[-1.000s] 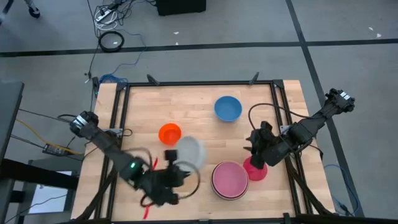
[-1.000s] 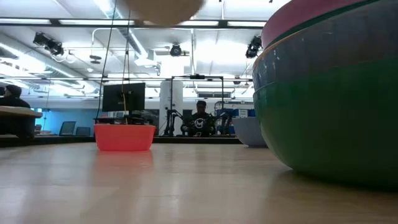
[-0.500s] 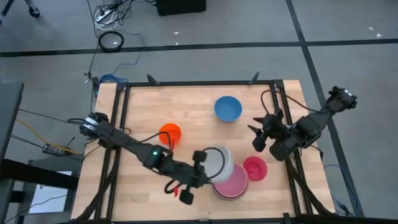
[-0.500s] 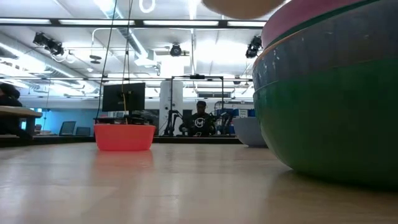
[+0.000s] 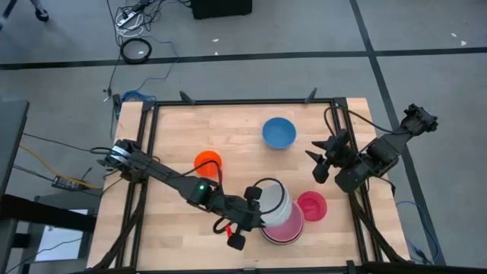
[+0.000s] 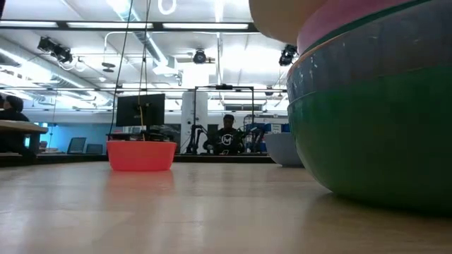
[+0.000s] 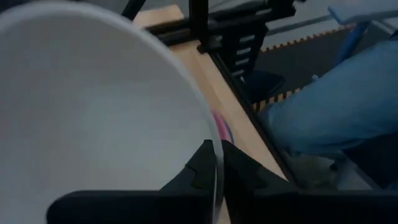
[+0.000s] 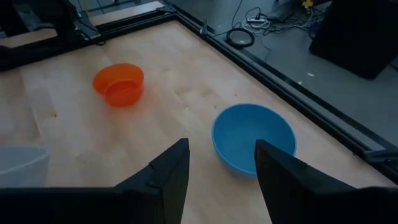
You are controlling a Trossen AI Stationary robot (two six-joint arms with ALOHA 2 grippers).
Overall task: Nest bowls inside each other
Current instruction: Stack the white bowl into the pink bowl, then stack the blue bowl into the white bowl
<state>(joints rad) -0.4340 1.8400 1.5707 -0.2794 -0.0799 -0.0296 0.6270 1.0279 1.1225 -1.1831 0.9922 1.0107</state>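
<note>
My left gripper (image 5: 252, 204) is shut on a white bowl (image 5: 272, 201), carried over the left part of a nested stack with a pink bowl (image 5: 285, 222) on top. In the low view the white bowl's underside (image 6: 282, 17) hangs at the stack's (image 6: 367, 106) pink rim; whether they touch I cannot tell. My right gripper (image 5: 326, 158) hovers open at the right, above the table. A blue bowl (image 5: 278, 132), an orange bowl (image 5: 207, 162) and a small pink-red bowl (image 5: 311, 205) rest on their bases. My left gripper pinches the white bowl's rim (image 7: 215, 155), one finger (image 7: 200, 167) inside the bowl and the other (image 7: 241, 171) outside. The fingers come from the table's left, slanting down. The bowl is off the table, tilted, above the stack.
Black rails (image 5: 243, 102) frame the wooden table. Bare wood lies at the far left (image 5: 175, 129) and between the blue bowl and the stack. In the low view a person (image 6: 227, 134) sits far behind the table, and in the left wrist view a trouser leg (image 7: 336, 93) shows beyond its edge.
My left gripper has carried the white bowl toward the table's right edge, from beside the orange bowl to over the pink stack, and has tipped. In the low view the bowl has shifted right and sunk. My right gripper has drawn away from the small pink-red bowl, toward the far edge.
</note>
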